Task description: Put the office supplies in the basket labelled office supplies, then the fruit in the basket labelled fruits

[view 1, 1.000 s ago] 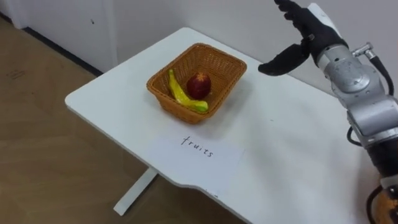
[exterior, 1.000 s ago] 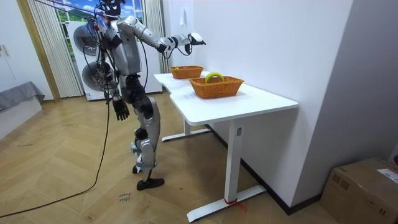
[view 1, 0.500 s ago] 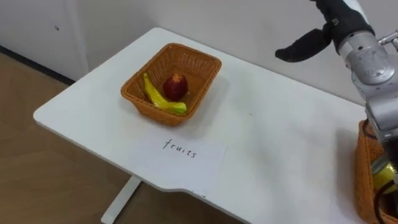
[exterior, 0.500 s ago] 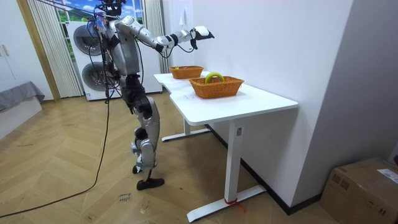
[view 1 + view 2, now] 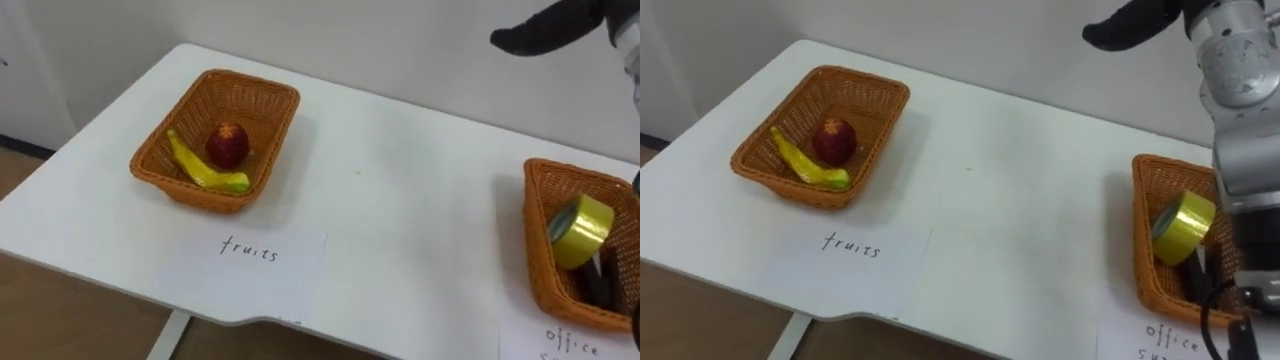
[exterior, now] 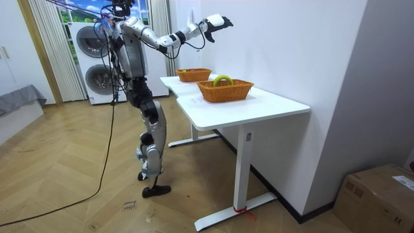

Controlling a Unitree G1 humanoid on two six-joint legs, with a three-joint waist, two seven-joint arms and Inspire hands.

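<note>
The right robot hand hovers above the white bench, stretched open and empty. Nothing lies loose, so I'd lower it clear of the right-hand brown wicker basket.

Silver-grey jointed arm, exposed screws — black fingers

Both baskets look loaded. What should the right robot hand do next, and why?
Probably lower the right robot hand to its side. It hangs open and empty high above the table; the banana and apple lie in the fruits basket, the yellow tape roll in the office basket, and nothing loose shows on the surface between them.
</note>
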